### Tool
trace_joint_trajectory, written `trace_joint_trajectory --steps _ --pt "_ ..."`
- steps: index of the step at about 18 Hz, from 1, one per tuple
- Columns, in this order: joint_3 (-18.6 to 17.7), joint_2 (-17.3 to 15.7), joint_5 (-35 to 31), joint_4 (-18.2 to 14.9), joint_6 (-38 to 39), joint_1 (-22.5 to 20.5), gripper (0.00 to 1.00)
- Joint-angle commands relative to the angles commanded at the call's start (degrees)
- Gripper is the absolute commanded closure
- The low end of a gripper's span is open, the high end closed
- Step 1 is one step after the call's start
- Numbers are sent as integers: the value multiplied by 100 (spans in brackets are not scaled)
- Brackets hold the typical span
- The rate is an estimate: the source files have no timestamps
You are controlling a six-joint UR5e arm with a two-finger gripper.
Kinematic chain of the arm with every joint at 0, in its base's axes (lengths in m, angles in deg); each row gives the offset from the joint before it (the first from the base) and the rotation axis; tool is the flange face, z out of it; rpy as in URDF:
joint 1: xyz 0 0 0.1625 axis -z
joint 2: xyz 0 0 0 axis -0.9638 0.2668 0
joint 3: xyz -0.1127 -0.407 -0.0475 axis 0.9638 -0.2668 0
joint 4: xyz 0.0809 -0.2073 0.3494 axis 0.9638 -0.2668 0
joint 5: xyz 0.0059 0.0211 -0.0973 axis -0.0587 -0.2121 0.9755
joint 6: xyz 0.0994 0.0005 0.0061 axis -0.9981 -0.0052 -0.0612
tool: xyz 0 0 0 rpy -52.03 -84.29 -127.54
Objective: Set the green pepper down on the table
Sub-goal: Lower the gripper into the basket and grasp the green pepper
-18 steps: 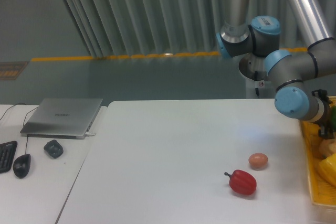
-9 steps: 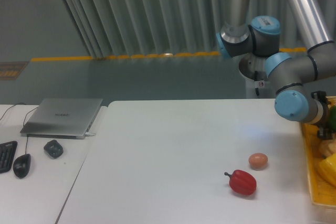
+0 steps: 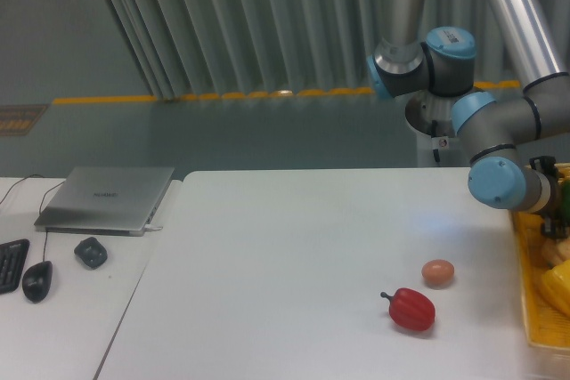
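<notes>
**Green pepper barely in view, arm over the yellow crate**

Green shows only as a thin dark sliver at the far right edge, just past the wrist: that is your glossy dark-green bell pepper [image 3: 565,198], and it sits over the yellow plastic crate [image 3: 527,284], not on the large white smooth tabletop [image 3: 285,264]. Whether it lies in the crate or is already lifted you cannot tell, because the jaws of the two-finger gripper [image 3: 561,218] are cut off by the frame edge; their state cannot be read either.

Judge the pepper as light and fairly stiff, hollow inside, with a waxy skin that will slip under a hard pinch. Take it across the blocky body, pads set in the grooves between lobes, with moderate force; the stem is a poor hold.

Inside the crate you can see pale yellow produce [image 3: 557,282], likely a yellow pepper, with something tan above it; the rest is out of frame.

On the tabletop already lie a glossy red pepper with a dark stem [image 3: 411,309] and, just beyond it, a small tan-orange rounded fruit [image 3: 437,272], near each other but apart. Set down to their left, well apart from both.
</notes>
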Motion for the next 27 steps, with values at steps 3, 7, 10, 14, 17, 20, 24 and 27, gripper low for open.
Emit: trace_joint_trajectory --steps 3,7,10,14,17,20,24,27 --pt "167 -9 -9 -184 -36 0 0" --pt "317 -9 0 -343 -44 -17 0" --pt "299 0 8 -317 -36 -52 0" --pt "203 0 0 -308 9 -61 0" --pt "202 0 0 -308 0 -61 0" --pt "202 0 0 -299 -1 -79 0" --pt "202 44 -9 -299 0 -140 0" --pt "194 44 -18 -299 17 -141 0"
